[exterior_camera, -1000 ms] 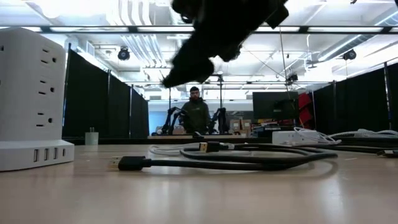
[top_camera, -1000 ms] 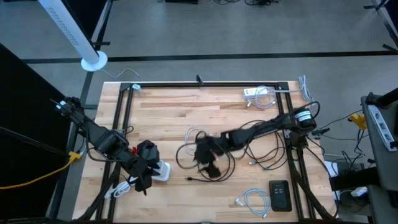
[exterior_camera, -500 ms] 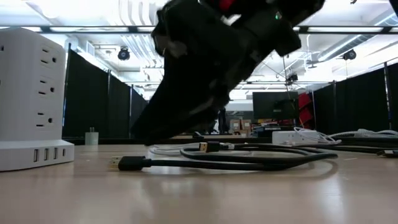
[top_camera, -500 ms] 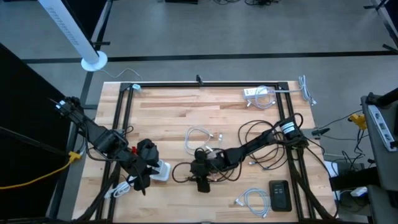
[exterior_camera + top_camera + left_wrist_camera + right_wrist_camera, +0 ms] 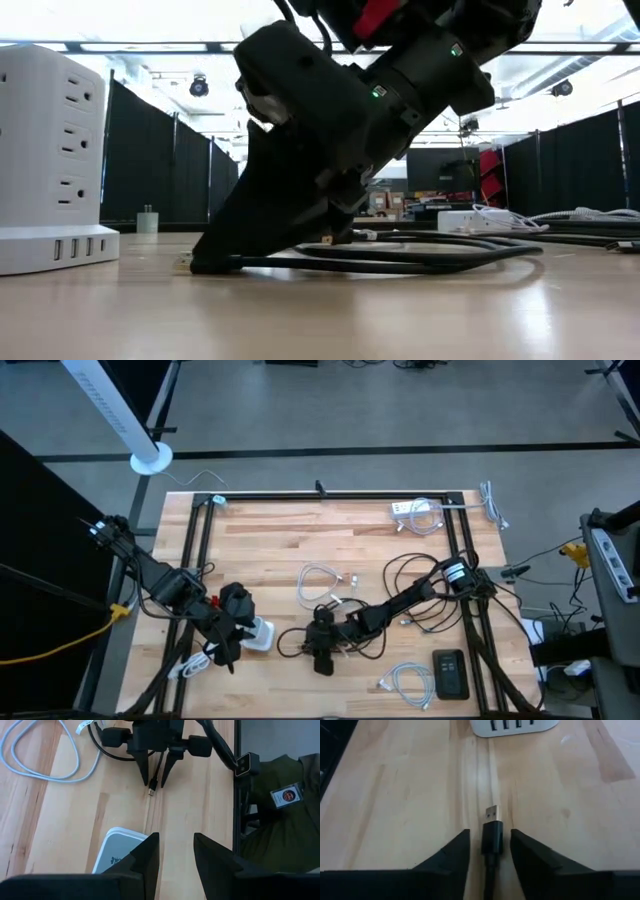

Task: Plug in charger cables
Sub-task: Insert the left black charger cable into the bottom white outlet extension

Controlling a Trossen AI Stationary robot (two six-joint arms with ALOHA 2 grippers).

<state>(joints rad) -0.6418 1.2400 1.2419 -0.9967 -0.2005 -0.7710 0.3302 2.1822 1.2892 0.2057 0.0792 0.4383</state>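
The right gripper [image 5: 489, 855] reaches low over the pale wooden plank table [image 5: 350, 530], its dark fingers [image 5: 452, 852] parted either side of the long black charger cable's [image 5: 400, 575] USB plug [image 5: 492, 835], not yet closed. The left gripper [image 5: 172, 852] hangs open above the white cube-shaped adapter [image 5: 258, 634]. Black curtains [image 5: 170, 165] line the room behind.
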